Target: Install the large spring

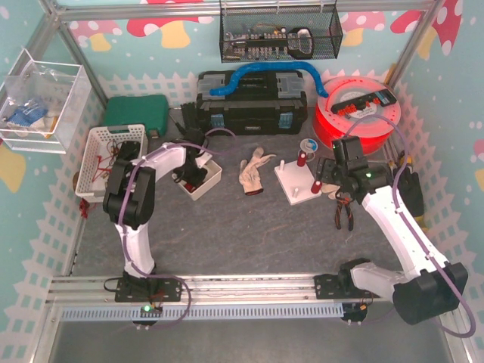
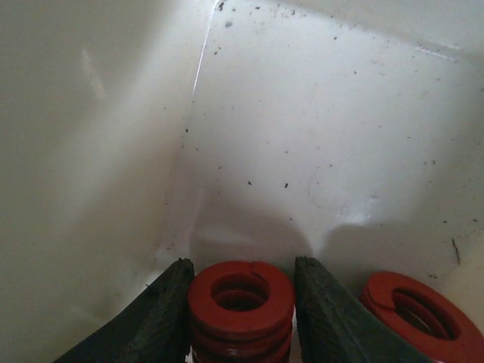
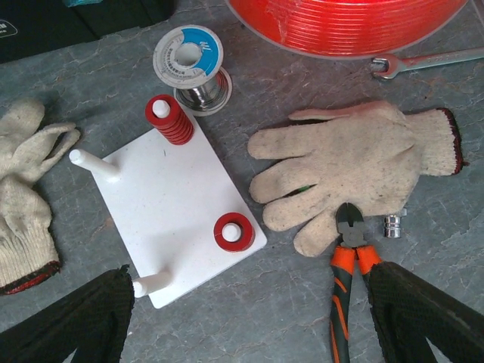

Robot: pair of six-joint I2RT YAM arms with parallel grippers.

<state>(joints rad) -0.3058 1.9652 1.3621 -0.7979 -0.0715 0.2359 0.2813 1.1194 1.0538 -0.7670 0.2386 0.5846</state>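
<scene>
Toward the desk's far-left side, inside the white bin (image 1: 212, 180), my left gripper (image 2: 242, 302) was clamped on the large spring (image 2: 240, 327), with a second red spring (image 2: 420, 314) just beside it. My right gripper (image 3: 249, 318) hung spread open above the peg board (image 3: 174, 204). I judged the round coils could twist between the pads on lifting, snag the bin wall and drop.

glove: we see a white cotton work glove (image 3: 355, 162) lying flat
cutters: orange-handled side cutters (image 3: 346, 257), tip touching its fingers
reel: blue-labelled solder wire spool (image 3: 189, 64)
</scene>
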